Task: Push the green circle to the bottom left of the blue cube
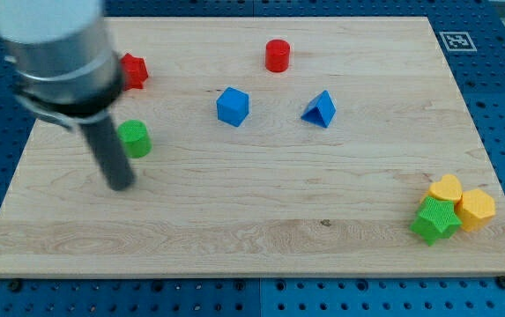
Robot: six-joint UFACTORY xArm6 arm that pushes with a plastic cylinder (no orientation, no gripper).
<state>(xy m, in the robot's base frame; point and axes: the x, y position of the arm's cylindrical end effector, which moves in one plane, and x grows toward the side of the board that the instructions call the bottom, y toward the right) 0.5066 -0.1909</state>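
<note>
The green circle [135, 138] is a short green cylinder on the wooden board [252, 229] at the view's left. The blue cube [233, 106] sits to its upper right, near the board's middle. My tip [121, 185] is at the end of the dark rod, just below and slightly left of the green circle. The rod's body runs up along the circle's left side. I cannot tell whether the rod touches the circle.
A red star-like block [134, 70] lies at the upper left, partly behind the arm. A red cylinder [277, 55] is at the top centre, a blue triangle [320, 109] right of the cube. A yellow heart [446, 188], yellow hexagon [476, 209] and green star [436, 220] cluster at the bottom right.
</note>
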